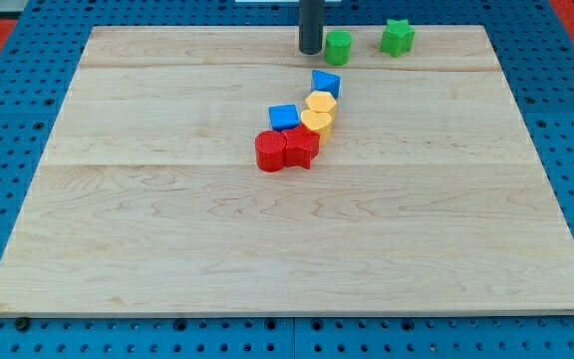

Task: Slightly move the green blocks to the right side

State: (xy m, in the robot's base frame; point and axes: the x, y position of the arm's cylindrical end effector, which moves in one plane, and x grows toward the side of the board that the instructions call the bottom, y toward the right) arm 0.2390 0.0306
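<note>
A green round block (339,46) sits near the view's top, right of centre. A green star-shaped block (398,37) lies further to the view's right, apart from it. My tip (310,51) is just left of the green round block, close to it or touching it.
A cluster lies below at mid-board: a blue block (326,83), a yellow block (321,102), a yellow heart-like block (316,121), a blue cube (284,117), a red round block (270,151) and a red star-like block (300,148). The wooden board (167,249) rests on blue pegboard.
</note>
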